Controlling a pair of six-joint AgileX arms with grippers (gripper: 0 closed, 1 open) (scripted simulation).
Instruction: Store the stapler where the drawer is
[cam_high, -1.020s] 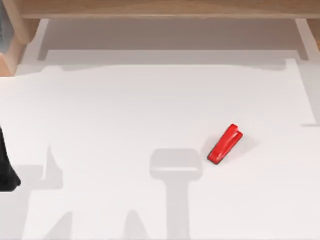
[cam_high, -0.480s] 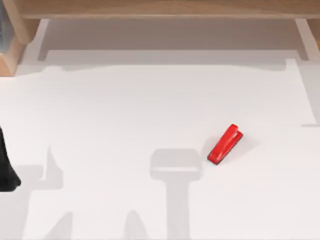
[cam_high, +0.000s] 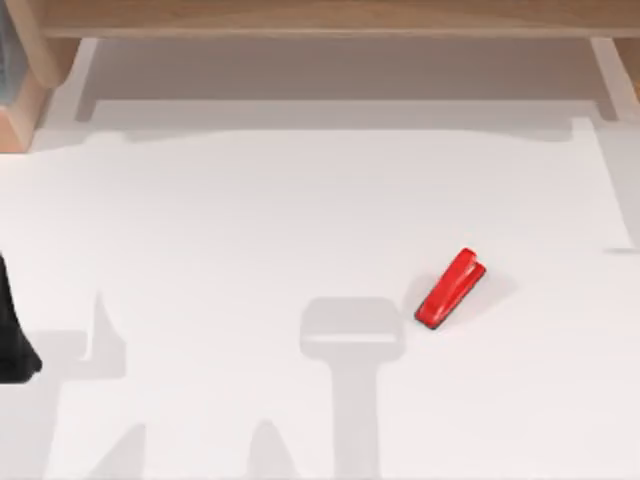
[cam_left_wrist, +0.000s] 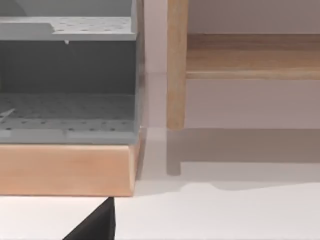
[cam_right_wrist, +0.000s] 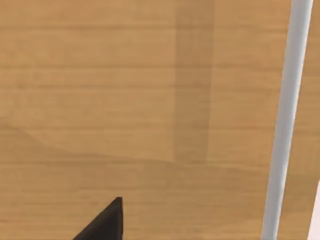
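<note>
No brand, label or writing can be read on anything here. The stapler (cam_high: 451, 289), a small glossy red wedge on a thin black base, lies flat on the white table (cam_high: 250, 230) in the lower right of the top view, set on a slant with one end toward the upper right and the other toward the lower left, with nothing touching it. A dark part of the left arm (cam_high: 12, 335) shows at the left edge of the top view, low in the frame and well apart from the stapler; whether its fingers are wide or narrow cannot be told. In the left wrist view a black fingertip (cam_left_wrist: 95, 225) juts in at the bottom edge, before a grey perforated cabinet (cam_left_wrist: 67, 95) resting on a pale wooden base (cam_left_wrist: 65, 170), with a wooden post (cam_left_wrist: 176, 65) upright beside it. The right wrist view shows a black fingertip (cam_right_wrist: 102, 222) against smooth wood-grain boards (cam_right_wrist: 125, 100), perhaps the furniture's panel, with a slim pale bar (cam_right_wrist: 285, 120) at the right of the frame; the right gripper's opening cannot be told either.
</note>
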